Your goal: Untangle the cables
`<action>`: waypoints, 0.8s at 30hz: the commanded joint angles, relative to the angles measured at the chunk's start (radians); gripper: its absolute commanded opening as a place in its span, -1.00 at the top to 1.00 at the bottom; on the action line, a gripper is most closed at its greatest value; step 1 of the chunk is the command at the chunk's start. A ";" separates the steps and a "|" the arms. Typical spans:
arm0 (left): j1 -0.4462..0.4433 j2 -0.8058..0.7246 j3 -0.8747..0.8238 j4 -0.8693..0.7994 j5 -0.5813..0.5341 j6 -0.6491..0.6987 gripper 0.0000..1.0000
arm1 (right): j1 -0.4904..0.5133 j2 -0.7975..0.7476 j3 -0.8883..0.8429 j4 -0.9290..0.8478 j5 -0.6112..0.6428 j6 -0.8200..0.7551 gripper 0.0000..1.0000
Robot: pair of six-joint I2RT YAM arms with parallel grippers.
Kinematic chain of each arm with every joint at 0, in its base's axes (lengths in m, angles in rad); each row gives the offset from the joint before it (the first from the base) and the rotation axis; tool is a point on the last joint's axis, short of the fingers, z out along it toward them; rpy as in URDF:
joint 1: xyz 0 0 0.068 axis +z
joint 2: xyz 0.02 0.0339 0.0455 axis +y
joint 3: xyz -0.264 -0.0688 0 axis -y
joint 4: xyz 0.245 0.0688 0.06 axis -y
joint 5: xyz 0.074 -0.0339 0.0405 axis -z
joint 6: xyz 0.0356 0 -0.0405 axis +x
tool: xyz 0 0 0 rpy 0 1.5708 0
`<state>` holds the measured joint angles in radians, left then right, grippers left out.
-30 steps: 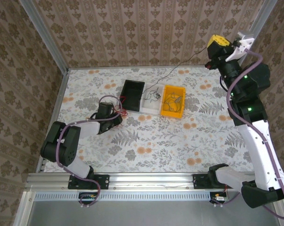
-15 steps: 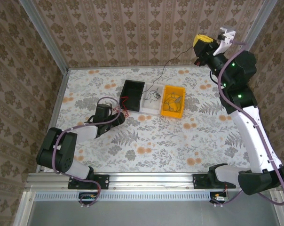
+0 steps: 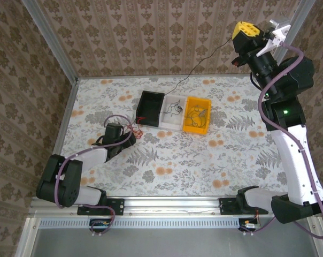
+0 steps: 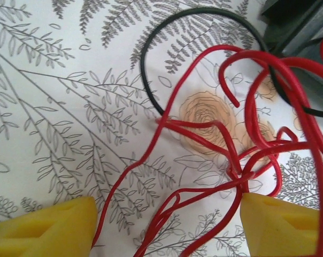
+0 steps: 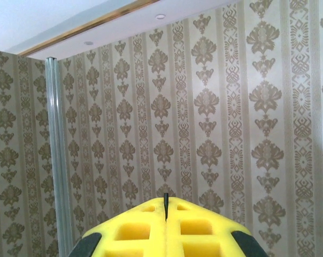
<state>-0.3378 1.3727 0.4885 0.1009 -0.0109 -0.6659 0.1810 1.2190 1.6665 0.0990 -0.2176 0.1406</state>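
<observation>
A tangle of thin red cables lies on the floral table, and one black cable loops behind it. My left gripper is open and low over the tangle; several red strands run between its yellow fingertips. From above, that left gripper sits just left of the red cables. My right gripper is raised high at the back right, shut on a thin black cable that slopes down to the white bin. The cable's tip pokes out between the closed pads of the right gripper.
Three bins stand in a row at mid table: a black bin, the white one, and a yellow bin holding more wires. Papered walls and metal rails enclose the table on the left and back.
My right gripper swung left, then rose up and to the right, still holding the black cable. My left arm drew back toward the near left, with the red cables trailing along.
</observation>
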 commanded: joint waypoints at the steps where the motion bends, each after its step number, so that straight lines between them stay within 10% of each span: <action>1: 0.013 0.011 -0.022 -0.213 -0.099 -0.058 -0.43 | -0.003 0.030 0.049 0.063 -0.022 0.004 1.00; 24: 0.006 0.180 0.054 -0.224 -0.074 -0.073 -0.79 | -0.069 0.001 0.152 0.114 0.110 -0.110 1.00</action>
<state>-0.3397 1.4578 0.5785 -0.0235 -0.1074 -0.7048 0.1459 1.2793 1.8240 0.1619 -0.1841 0.0746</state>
